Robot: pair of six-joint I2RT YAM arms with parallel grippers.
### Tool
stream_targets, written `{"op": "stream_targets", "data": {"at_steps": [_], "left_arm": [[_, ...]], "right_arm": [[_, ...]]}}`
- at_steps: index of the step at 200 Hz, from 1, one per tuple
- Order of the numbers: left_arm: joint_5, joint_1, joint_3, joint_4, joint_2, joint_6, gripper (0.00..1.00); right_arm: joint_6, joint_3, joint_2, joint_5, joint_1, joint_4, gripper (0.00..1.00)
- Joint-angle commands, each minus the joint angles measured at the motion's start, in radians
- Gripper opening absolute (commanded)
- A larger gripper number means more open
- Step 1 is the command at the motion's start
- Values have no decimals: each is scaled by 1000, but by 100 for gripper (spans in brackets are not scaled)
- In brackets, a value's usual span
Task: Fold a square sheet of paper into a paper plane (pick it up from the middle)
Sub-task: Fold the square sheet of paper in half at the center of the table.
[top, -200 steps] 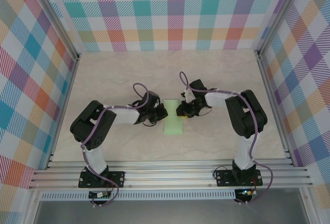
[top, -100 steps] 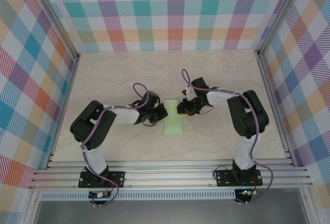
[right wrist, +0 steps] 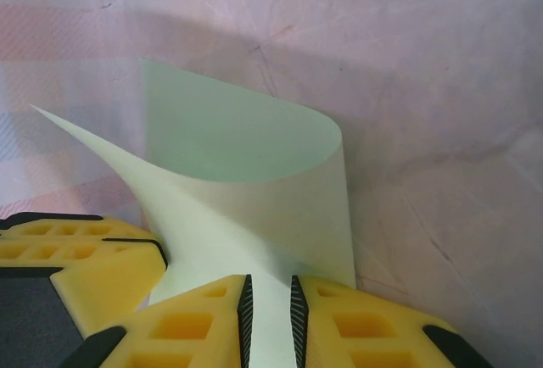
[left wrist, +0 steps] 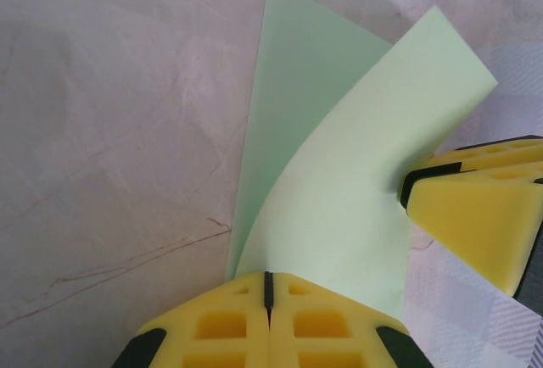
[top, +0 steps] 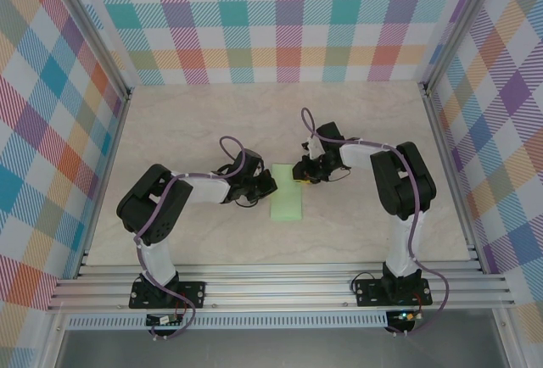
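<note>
Worktop (top: 195, 122) of pale veined stone ran between plaid walls (top: 288, 29), with the left arm (top: 170, 203) and the right arm (top: 403, 181) both reaching in toward its middle. The square sheet of paper (top: 287, 203) sat there between them, pale green and doubled over into a narrow strip, its lower layer flat on the worktop. In the left wrist view the upper layer (left wrist: 356, 181) curled up off the lower one in a loose bend, and the right wrist view showed it arching over in the same way. The right fingers (right wrist: 331, 296) stood a thin gap apart with the paper showing between them, not pinched. The left fingers (left wrist: 242, 292) were pressed together at the sheet's edge on their side; whether any paper was caught in them could not be told
</note>
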Motion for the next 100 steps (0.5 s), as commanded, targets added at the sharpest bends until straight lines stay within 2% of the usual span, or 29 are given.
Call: {"op": "stream_targets", "data": {"at_steps": [1, 46, 100], "left_arm": [[-3, 0, -16, -88, 52, 17, 0], [-6, -1, -22, -95, 42, 18, 0], [-6, -1, -20, -97, 43, 18, 0]], "right_arm": [[-20, 19, 3, 25, 4, -48, 23], [-21, 102, -19, -5, 2, -84, 24], [-17, 156, 81, 14, -13, -88, 24]]}}
